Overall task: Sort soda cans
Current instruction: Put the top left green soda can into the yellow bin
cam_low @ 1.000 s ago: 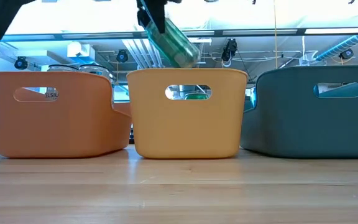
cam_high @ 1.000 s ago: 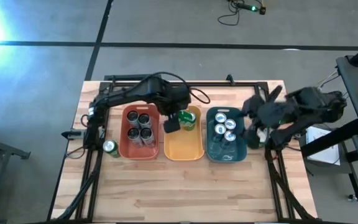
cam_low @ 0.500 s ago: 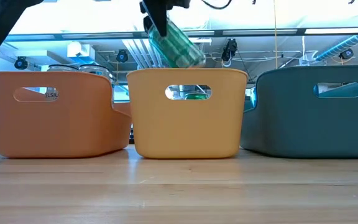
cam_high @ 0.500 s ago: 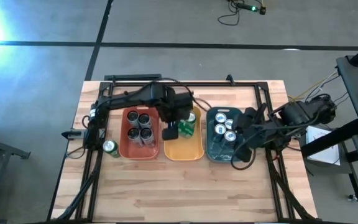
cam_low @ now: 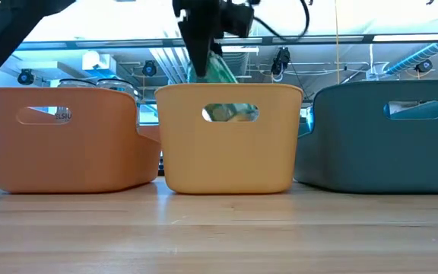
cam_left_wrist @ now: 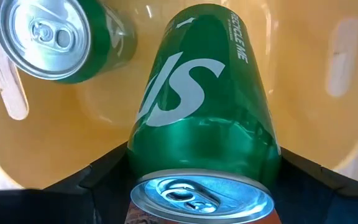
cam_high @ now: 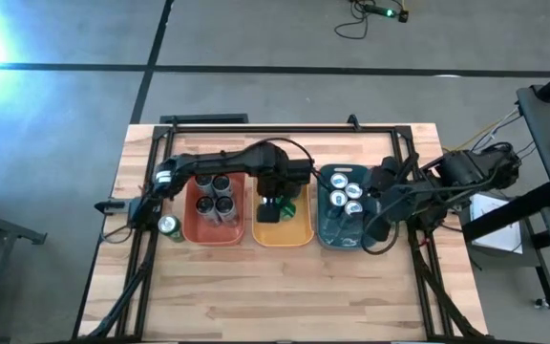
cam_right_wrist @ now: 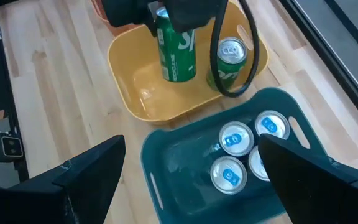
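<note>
While the left gripper [cam_high: 273, 198] clamps a green can [cam_right_wrist: 175, 46] upright inside the orange bin [cam_high: 295, 232], the right gripper [cam_high: 375, 229] hangs with fingers spread at the teal bin's [cam_high: 337, 238] right edge.
Just beside the held can, a second green can [cam_right_wrist: 229, 61] stands in the same bin. Four dark cans [cam_high: 214, 192] fill the red bin [cam_high: 191, 227] on the left, silver-blue cans [cam_high: 346, 196] sit in the teal bin, and one green can [cam_high: 168, 226] stands on the table [cam_high: 275, 296] left of the red bin.
</note>
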Robot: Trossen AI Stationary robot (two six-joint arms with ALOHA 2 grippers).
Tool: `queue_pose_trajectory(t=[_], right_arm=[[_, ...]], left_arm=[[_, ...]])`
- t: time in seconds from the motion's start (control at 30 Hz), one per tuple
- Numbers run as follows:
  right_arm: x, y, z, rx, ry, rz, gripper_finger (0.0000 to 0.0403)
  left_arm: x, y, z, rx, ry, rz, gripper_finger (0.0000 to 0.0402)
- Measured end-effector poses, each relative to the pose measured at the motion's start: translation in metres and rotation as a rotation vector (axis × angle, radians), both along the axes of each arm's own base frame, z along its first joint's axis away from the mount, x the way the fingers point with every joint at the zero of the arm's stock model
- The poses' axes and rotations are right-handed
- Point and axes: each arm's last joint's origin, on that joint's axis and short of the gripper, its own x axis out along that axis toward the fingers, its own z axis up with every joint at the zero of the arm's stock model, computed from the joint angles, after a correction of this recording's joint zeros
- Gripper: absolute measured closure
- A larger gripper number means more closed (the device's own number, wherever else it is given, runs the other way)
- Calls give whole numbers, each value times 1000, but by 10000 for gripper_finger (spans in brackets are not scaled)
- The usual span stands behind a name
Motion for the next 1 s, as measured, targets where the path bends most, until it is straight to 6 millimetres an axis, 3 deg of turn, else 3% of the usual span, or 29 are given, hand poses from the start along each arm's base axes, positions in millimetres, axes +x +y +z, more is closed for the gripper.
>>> queue_pose_trajectory(t=[0.3,1.0], right_arm=[[-8,-4,2,-7,14,-9,39],[-9,-4,3,-3,7,-12,39]], left_arm=[[-1,5,-20,107,88,-30,115],[-6,21,-42,239,199,-69,115]])
